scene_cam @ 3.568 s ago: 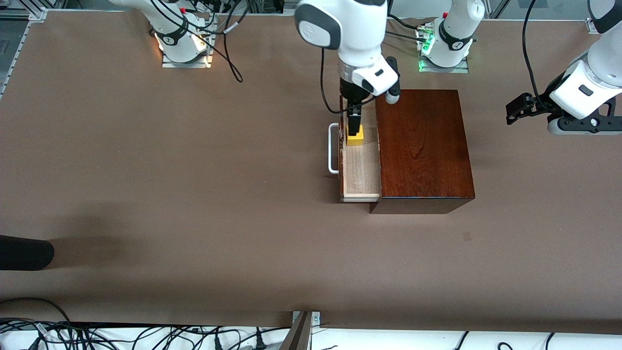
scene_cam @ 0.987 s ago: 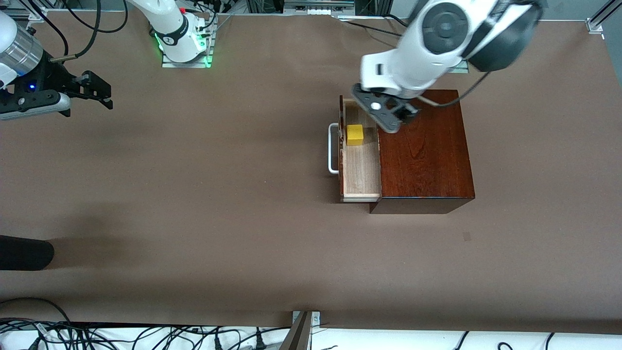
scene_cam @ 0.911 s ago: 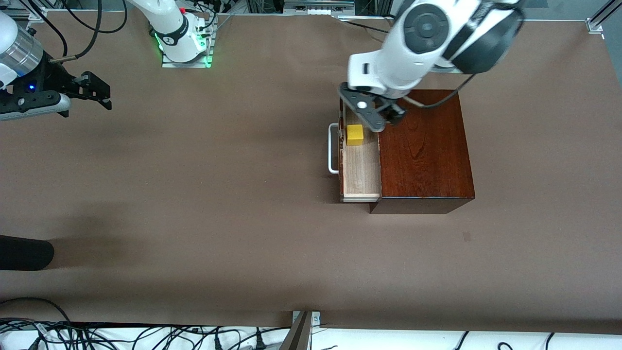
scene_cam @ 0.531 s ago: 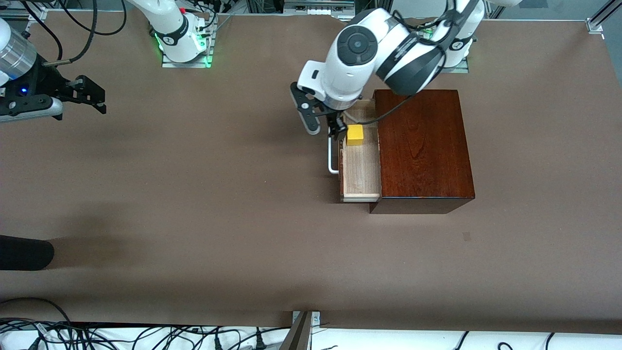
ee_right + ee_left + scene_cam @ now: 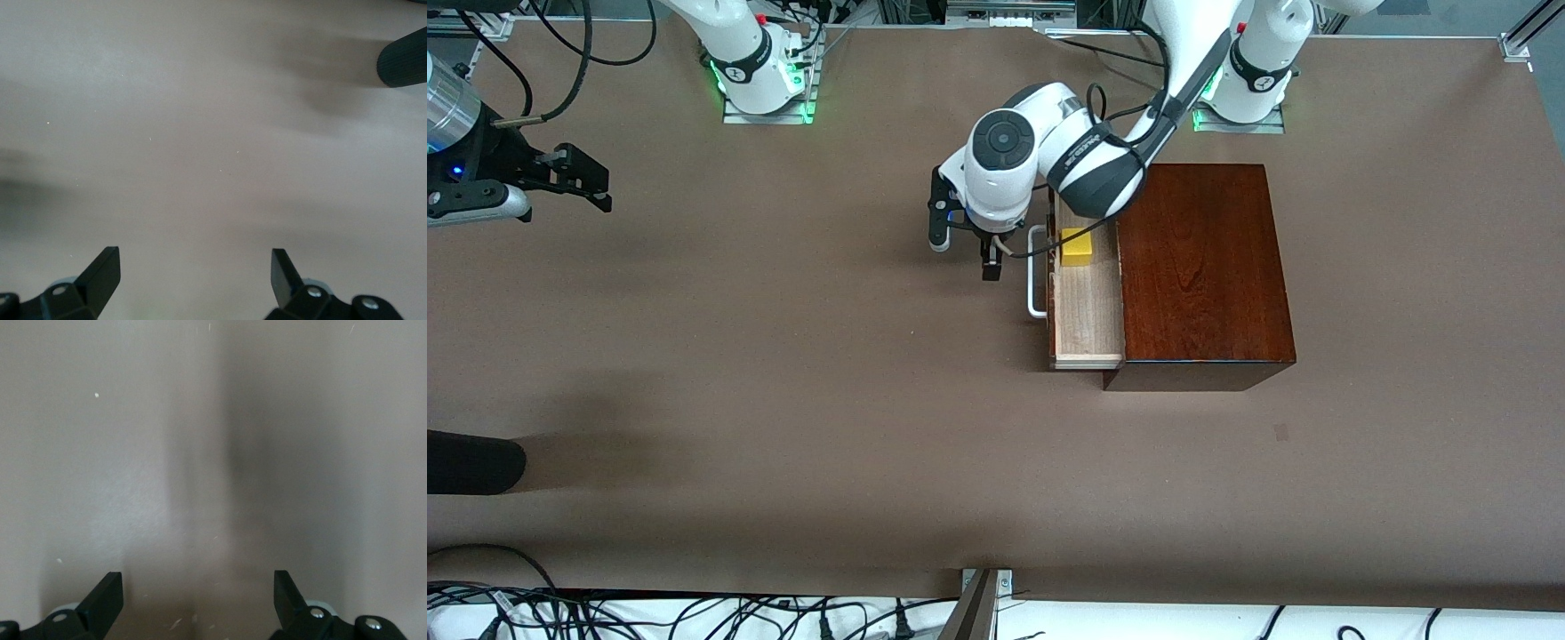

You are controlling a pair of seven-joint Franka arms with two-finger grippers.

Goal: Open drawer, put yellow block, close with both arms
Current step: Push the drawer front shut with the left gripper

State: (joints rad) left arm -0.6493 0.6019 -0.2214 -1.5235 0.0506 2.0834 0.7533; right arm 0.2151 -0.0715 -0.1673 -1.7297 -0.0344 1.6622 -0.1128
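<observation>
The drawer [image 5: 1089,311] of the mahogany box [image 5: 1200,267] stands pulled out, its pale wood tray showing. The yellow block [image 5: 1076,247] lies in the tray, toward the end nearer the robot bases. The white loop handle [image 5: 1036,289] is free. My left gripper [image 5: 962,258] is open and empty over the bare table just in front of the drawer's handle; its wrist view shows only table between the spread fingers [image 5: 107,603]. My right gripper [image 5: 603,188] is open and empty, waiting over the right arm's end of the table; its fingers [image 5: 103,273] frame bare table.
A black rounded object [image 5: 471,462] lies at the table's edge at the right arm's end, nearer the front camera; it also shows in the right wrist view [image 5: 403,63]. Cables hang along the near edge [image 5: 694,618]. The brown table [image 5: 783,356] spreads wide around the box.
The left arm has swung from above the box and drawer to the table in front of the handle. The right gripper left the block in the drawer and now waits at its end.
</observation>
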